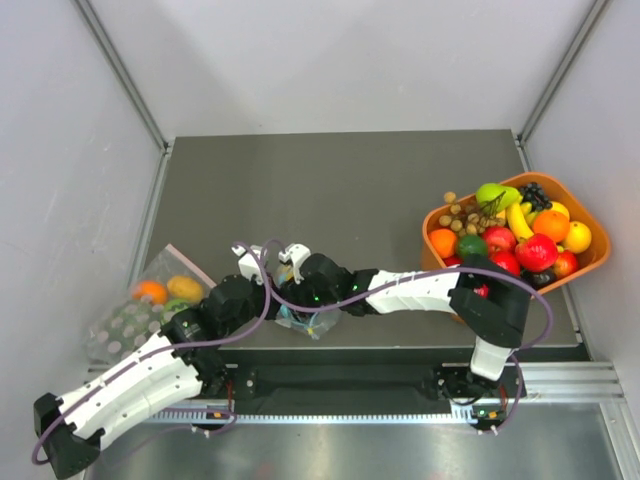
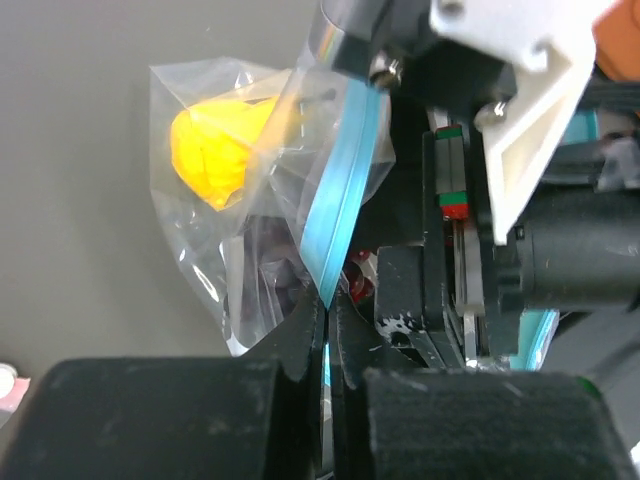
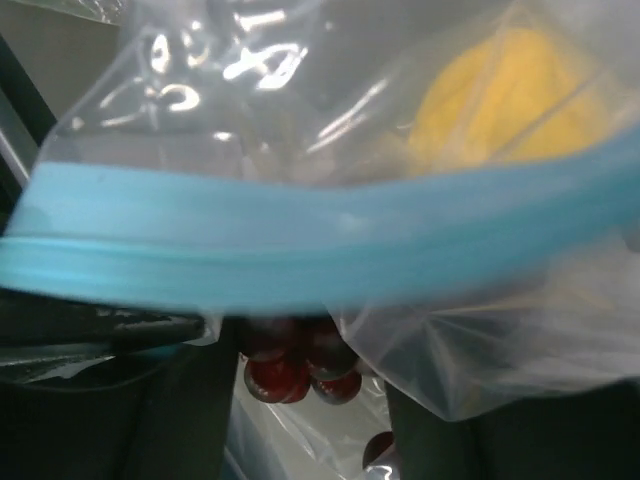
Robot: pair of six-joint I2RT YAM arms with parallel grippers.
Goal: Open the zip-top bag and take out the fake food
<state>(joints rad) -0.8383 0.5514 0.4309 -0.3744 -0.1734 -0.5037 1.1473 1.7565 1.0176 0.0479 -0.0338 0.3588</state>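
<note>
The zip-top bag [image 1: 308, 322] hangs between my two grippers at the table's front middle. My left gripper [image 2: 328, 305] is shut on one end of its teal zip strip [image 2: 345, 190], which runs taut up to the right gripper's body. Inside the bag I see a yellow lemon [image 2: 215, 150] and dark red-purple grapes [image 3: 298, 368]; the apple and the green fruit are hidden. In the right wrist view the strip [image 3: 300, 240] crosses the frame close to the camera. My right gripper [image 3: 310, 420] has its jaws apart, with the grapes and plastic between them.
An orange tray [image 1: 592, 262] piled with plastic fruit stands at the right. A second clear bag with a pinkish edge [image 1: 150, 300], holding fruit, lies at the left. The metal rail [image 1: 400, 405] runs along the near edge.
</note>
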